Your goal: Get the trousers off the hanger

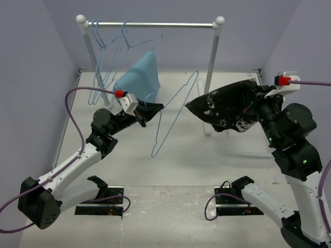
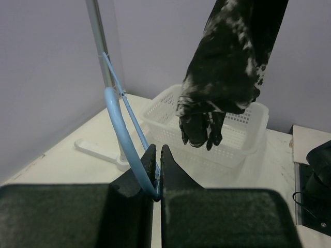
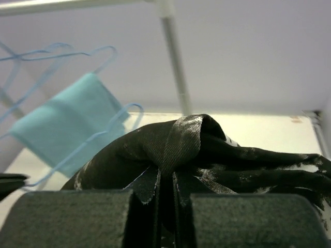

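Note:
The trousers (image 1: 227, 106), black with white speckles, hang in a bundle over the right of the table, and my right gripper (image 1: 254, 102) is shut on them. In the right wrist view the fabric (image 3: 181, 142) bulges up between and over the fingers (image 3: 147, 186). My left gripper (image 1: 148, 110) is shut on the thin light-blue hanger (image 1: 169, 124), which slants bare in mid-air. Seen from the left wrist, the wire (image 2: 120, 126) is pinched between the fingertips and the trousers (image 2: 227, 67) dangle beyond it, apart from it.
A white rack (image 1: 155, 24) stands at the back with several light-blue hangers (image 1: 106, 57) and a plain light-blue garment (image 1: 140, 77). Its right pole (image 1: 211, 62) is near the trousers. Below the trousers sits a white mesh basket (image 2: 155, 116).

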`<control>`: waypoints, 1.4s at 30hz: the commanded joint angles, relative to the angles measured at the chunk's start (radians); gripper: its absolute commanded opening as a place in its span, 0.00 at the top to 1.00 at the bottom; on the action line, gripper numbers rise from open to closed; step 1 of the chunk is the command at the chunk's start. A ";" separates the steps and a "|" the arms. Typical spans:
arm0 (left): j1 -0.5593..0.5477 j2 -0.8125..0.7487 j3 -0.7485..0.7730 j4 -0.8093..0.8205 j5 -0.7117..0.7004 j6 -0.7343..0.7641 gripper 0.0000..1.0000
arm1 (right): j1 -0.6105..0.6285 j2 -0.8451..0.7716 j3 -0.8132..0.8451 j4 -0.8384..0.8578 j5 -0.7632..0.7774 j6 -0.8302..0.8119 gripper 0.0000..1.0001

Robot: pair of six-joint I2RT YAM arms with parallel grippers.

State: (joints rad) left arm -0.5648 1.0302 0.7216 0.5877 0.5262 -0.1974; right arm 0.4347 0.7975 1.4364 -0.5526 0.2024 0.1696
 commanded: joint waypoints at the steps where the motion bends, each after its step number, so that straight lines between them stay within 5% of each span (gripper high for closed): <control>1: 0.005 -0.027 -0.001 0.017 -0.005 0.026 1.00 | -0.001 -0.049 -0.014 0.195 0.242 0.021 1.00; 4: 0.005 -0.039 -0.001 0.014 0.006 0.027 1.00 | -0.008 -0.055 -0.066 0.197 0.359 0.019 1.00; 23: 0.005 -0.105 0.006 -0.060 0.020 0.058 1.00 | -0.244 -0.026 -0.241 0.197 0.281 0.153 1.00; 28: 0.005 -0.131 -0.014 -0.071 0.011 0.053 1.00 | -0.350 -0.017 -0.395 0.195 0.312 0.241 1.00; 31: 0.003 -0.151 -0.030 -0.075 0.005 0.049 1.00 | -0.427 0.017 -0.490 0.198 0.250 0.318 1.00; 38: 0.003 -0.168 -0.030 -0.094 0.014 0.041 1.00 | -0.525 0.216 -0.522 0.195 0.364 0.473 1.00; 41: 0.005 -0.177 -0.028 -0.103 0.014 0.038 1.00 | -0.536 0.278 -0.505 0.165 0.381 0.530 0.45; 42: 0.005 -0.180 -0.028 -0.104 0.012 0.036 1.00 | -0.536 0.301 -0.496 0.146 0.376 0.541 0.02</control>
State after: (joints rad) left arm -0.5648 0.8715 0.6914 0.4770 0.5423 -0.1619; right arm -0.0929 1.0790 0.9150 -0.4042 0.5186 0.6167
